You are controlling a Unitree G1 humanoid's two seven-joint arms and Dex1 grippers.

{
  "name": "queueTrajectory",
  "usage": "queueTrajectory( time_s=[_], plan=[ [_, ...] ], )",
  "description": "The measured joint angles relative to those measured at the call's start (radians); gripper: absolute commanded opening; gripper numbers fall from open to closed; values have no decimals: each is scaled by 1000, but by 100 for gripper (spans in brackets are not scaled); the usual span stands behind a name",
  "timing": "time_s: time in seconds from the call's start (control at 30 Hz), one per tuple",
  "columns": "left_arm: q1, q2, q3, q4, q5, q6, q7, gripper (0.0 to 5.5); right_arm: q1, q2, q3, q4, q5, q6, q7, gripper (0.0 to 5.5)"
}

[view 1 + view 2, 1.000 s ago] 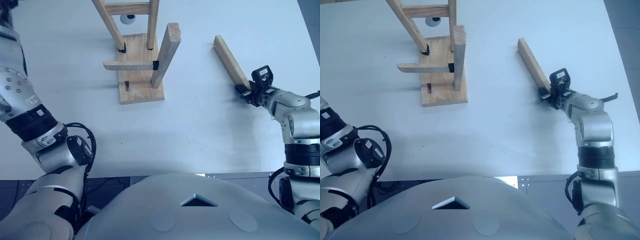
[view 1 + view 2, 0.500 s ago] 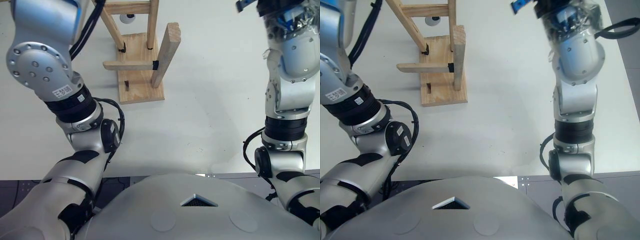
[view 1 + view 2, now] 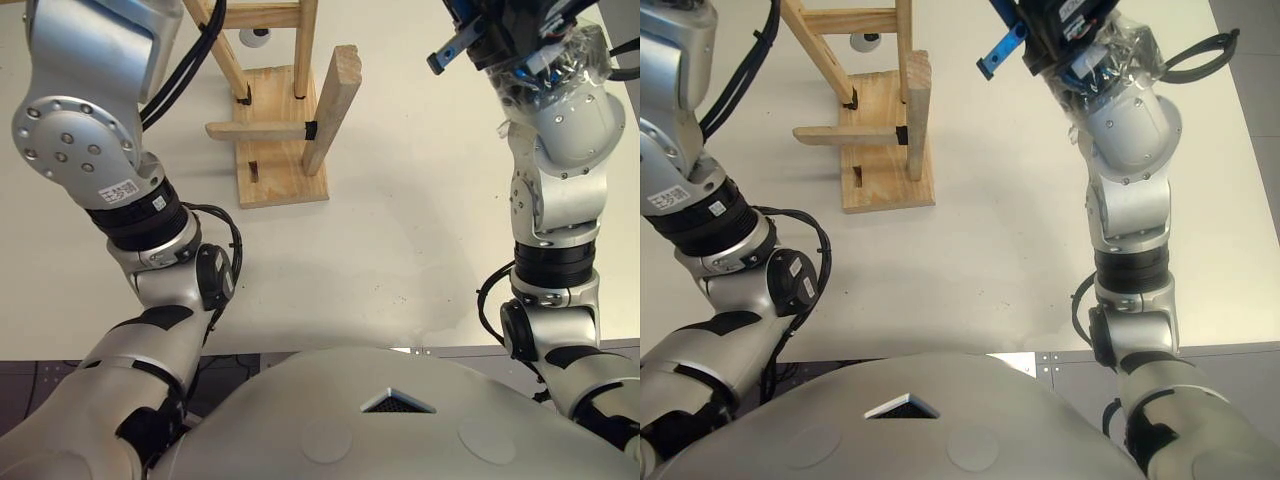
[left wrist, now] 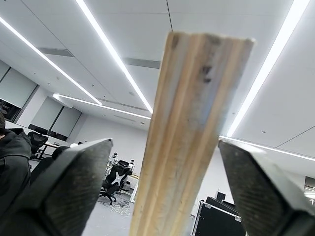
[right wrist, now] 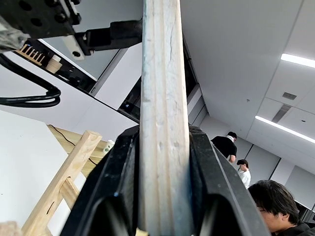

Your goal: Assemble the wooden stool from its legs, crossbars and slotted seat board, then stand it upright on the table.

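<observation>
On the white surface [image 3: 400, 230] the slotted seat board [image 3: 285, 185] lies flat. From the board's far end a pair of legs [image 3: 307, 40] joined by a crossbar [image 3: 262, 16] rises; at its right edge a third leg [image 3: 333, 105] stands tilted, with a second crossbar [image 3: 255, 130] running from it across the board. My right end effector [image 5: 165, 147] is raised to the right of the board, fingers [image 5: 115, 196] clamped on both sides of a wooden leg [image 5: 162, 73]. My left end effector [image 4: 165, 147] has its fingers [image 4: 74, 191] spread wide, a wooden piece [image 4: 197, 98] between them with a gap on either side. I cannot tell which part that piece is.
</observation>
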Motion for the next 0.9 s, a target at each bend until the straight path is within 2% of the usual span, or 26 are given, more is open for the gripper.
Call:
queueTrajectory(
  time_s=[0.3,0.63,0.8,0.9],
  plan=[
    [6,5,-3,27,2,-12,-45,227,16,-1,26,6,-3,7,35,103],
    [13,31,17,40,1,-21,-47,203,22,-8,60,40,-56,35,76,270],
    [4,148,104,57,2,-27,-49,203,38,-10,76,85,-87,145,114,360],
    [-8,266,185,75,5,-33,-62,203,52,-9,77,93,-43,242,160,401]
  ],
)
